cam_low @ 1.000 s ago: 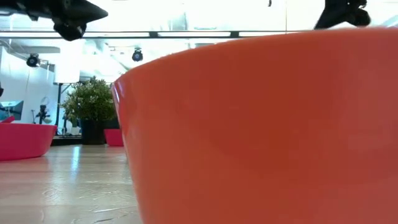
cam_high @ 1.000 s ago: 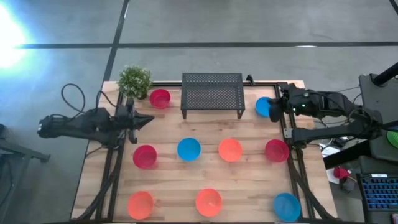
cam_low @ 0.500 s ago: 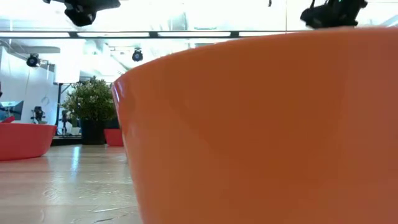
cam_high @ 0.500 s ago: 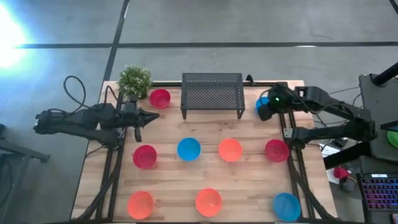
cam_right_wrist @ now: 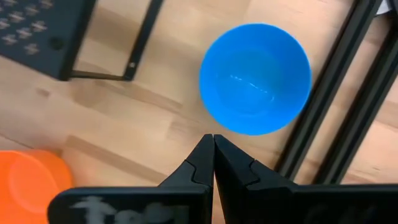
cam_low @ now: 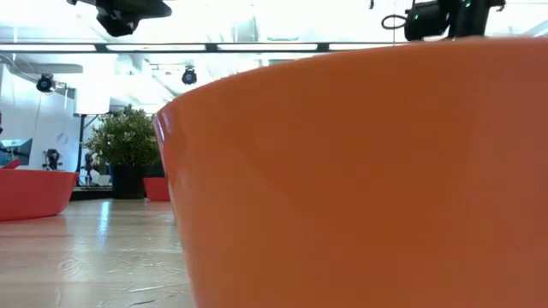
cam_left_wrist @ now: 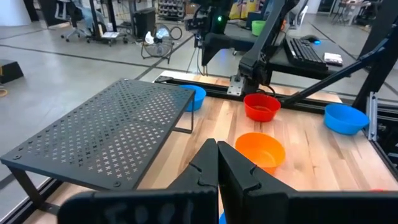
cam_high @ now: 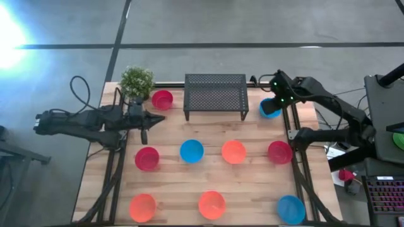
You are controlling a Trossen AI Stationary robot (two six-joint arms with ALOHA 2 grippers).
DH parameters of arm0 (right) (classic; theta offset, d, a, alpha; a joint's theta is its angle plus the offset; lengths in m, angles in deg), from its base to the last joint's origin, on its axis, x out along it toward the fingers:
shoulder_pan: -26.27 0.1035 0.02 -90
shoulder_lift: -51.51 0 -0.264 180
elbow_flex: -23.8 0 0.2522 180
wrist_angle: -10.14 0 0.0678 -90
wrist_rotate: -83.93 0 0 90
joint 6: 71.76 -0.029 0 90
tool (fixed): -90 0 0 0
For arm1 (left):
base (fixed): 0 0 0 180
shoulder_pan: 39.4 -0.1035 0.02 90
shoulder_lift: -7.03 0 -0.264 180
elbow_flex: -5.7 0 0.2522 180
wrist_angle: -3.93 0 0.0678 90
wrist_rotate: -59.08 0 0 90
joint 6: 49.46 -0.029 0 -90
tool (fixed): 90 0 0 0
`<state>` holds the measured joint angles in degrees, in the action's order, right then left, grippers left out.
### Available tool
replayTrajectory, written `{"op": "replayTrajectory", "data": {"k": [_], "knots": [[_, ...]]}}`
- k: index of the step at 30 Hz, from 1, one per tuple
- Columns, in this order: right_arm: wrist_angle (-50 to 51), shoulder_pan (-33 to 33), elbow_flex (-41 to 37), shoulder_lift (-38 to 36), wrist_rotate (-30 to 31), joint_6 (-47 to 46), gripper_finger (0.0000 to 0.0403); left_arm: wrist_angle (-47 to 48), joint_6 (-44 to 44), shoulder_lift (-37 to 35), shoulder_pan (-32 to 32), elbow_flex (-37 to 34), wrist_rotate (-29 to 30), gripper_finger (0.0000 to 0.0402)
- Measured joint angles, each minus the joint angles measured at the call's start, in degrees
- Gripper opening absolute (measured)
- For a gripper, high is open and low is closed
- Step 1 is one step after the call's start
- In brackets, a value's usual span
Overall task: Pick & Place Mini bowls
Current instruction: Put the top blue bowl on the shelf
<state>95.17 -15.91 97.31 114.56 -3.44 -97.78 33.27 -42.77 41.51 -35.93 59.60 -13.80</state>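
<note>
Several mini bowls stand on the wooden table: a red one [cam_high: 162,99] and a blue one [cam_high: 269,111] at the far side, red [cam_high: 147,158], blue [cam_high: 191,151], orange [cam_high: 233,151] and red [cam_high: 279,152] in the middle row, and orange [cam_high: 142,207], orange [cam_high: 211,205] and blue [cam_high: 291,209] along the near edge. My right gripper [cam_right_wrist: 213,138] is shut and points steeply down from high above the far blue bowl [cam_right_wrist: 255,78], holding nothing. My left gripper [cam_high: 161,118] is shut, roughly level, above the table's left side near the far red bowl.
A black wire-mesh rack [cam_high: 215,94] stands at the middle of the far edge, with a small potted plant [cam_high: 136,81] at the far left corner. Black frame rails [cam_high: 291,126] run along both sides. In the low view the near orange bowl [cam_low: 360,171] fills most of the picture.
My right gripper has swung toward the table's far edge and tipped from slanting down to pointing steeply down over the far blue bowl, staying shut. My left gripper has risen a little and edged toward the table's middle. No bowl has moved.
</note>
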Motion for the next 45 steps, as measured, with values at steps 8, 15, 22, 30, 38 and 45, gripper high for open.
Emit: {"op": "replayTrajectory", "data": {"k": [8, 15, 22, 30, 38, 45], "knots": [[-0.25, -2.02, -0.05, 6.38, 0.29, 3.16, 0.0008, -0.04, -0.24, -0.02, 0.0, 0.0, 0.37, 0.0], [-0.51, -2.02, -0.08, 11.34, 0.27, 4.43, 0.0009, -0.04, -0.25, -0.02, 0.0, 0.0, 0.37, 0.0], [-0.95, -2.02, -0.1, 13.12, -0.09, 6.76, 0.0009, -0.06, -0.2, -0.02, 0.0, -0.02, 0.37, 0.0], [-1.59, -2.02, -0.1, 13.83, -0.13, 6.74, 0.0009, -0.09, -0.13, -0.02, 0.0, -0.02, 0.37, 0.0], [-1.52, -2.01, -0.1, 13.31, -1.13, 6.57, 0.0009, -0.09, -0.07, -0.02, 0.0, -0.02, 0.37, 0.0], [-1.58, -1.98, -0.1, 13.72, -1.46, 6.61, 0.0009, -0.09, -0.04, -0.02, 0.0, -0.04, 0.37, 0.0]]}}
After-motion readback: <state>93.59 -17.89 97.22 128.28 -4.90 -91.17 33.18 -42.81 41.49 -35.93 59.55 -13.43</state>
